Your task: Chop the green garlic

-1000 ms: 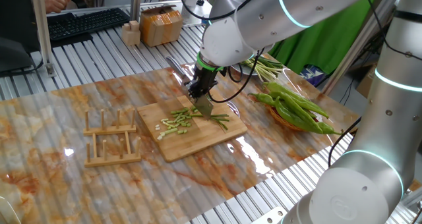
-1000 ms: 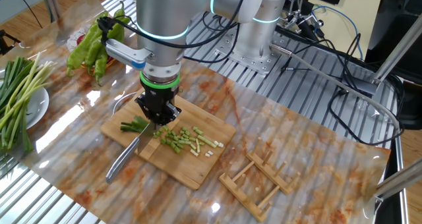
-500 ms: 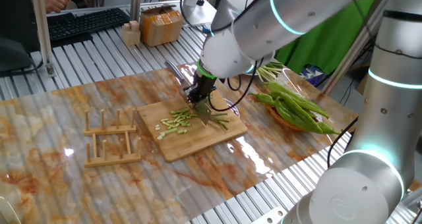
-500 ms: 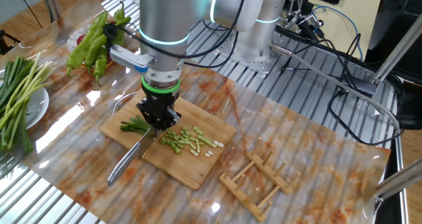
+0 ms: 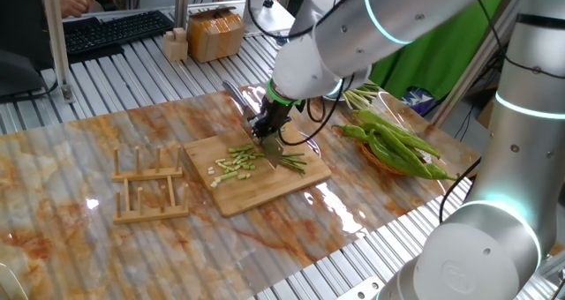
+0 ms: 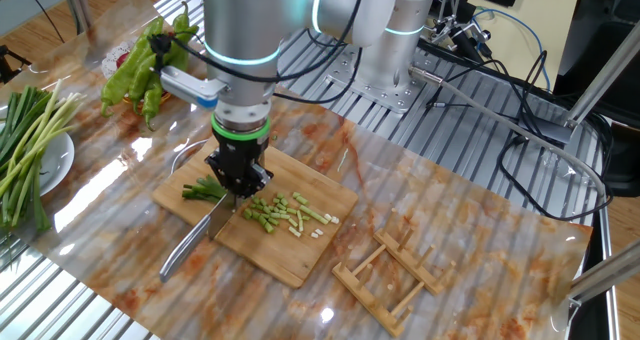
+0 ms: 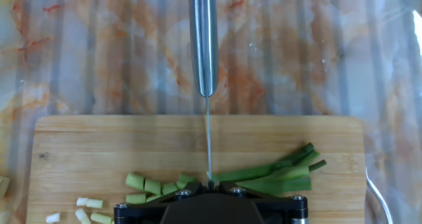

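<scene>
Pincer clamped on knife, blade down across the green garlic.

The pincer [image 6: 238,183] pointed straight down, jaws narrowed onto the knife [image 6: 192,244], whose steel handle reached out beyond the board edge. Directly beneath it, the blade met the green garlic [image 7: 273,176] on the cutting board [image 6: 300,260]: uncut stalks lay to one side, short cut bits [image 6: 280,214] to the other. Farther off lay green peppers [image 5: 397,146] and a wooden rack [image 5: 148,185].
</scene>
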Robot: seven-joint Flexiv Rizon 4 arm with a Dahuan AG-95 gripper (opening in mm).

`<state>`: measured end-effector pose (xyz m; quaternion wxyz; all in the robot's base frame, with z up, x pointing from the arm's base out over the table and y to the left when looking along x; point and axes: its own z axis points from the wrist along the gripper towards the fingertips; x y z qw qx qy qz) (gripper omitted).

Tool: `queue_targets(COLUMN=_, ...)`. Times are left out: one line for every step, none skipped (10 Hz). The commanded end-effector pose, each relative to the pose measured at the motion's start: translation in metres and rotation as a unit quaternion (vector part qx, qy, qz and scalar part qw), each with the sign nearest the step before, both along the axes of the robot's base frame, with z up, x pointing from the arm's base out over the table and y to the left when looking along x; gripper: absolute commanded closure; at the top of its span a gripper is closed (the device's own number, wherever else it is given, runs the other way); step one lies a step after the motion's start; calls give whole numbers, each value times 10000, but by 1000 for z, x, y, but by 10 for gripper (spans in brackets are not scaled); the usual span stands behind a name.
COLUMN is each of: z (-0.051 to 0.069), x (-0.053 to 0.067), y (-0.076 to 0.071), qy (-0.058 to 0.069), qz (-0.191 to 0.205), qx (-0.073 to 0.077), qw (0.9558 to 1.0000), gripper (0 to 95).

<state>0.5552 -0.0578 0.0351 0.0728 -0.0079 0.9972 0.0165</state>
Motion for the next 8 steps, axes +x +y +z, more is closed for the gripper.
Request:
queue_targets(z=2, x=1, y=1, qy=101, qz=-12, qx=47, qw=9999, gripper=950)
queue_targets(z=12, x=1, y=2, qy=175, qz=-22, qx=37, qw=9998, gripper=950)
queue_targets(z=12, x=1, y=2, qy=190, qz=-19, qx=39, qw=9998, gripper=950)
queue_targets(z=11, x=1, y=2, qy=185, qz=2, qx=34, qw=9998, gripper=950)
queue_targets(z=12, x=1, y=2, qy=190, qz=6, qx=18, qw=9998, gripper=950)
queue_targets(z=14, x=1, y=2, qy=192, qz=8, qx=3, qw=9998, gripper=950)
queue_targets(z=19, x=1, y=1, qy=198, qz=7, qx=-15, qw=9998, gripper=950)
queue_targets(z=21, x=1, y=0, qy=194, qz=15, qx=-23, qw=9998, gripper=950)
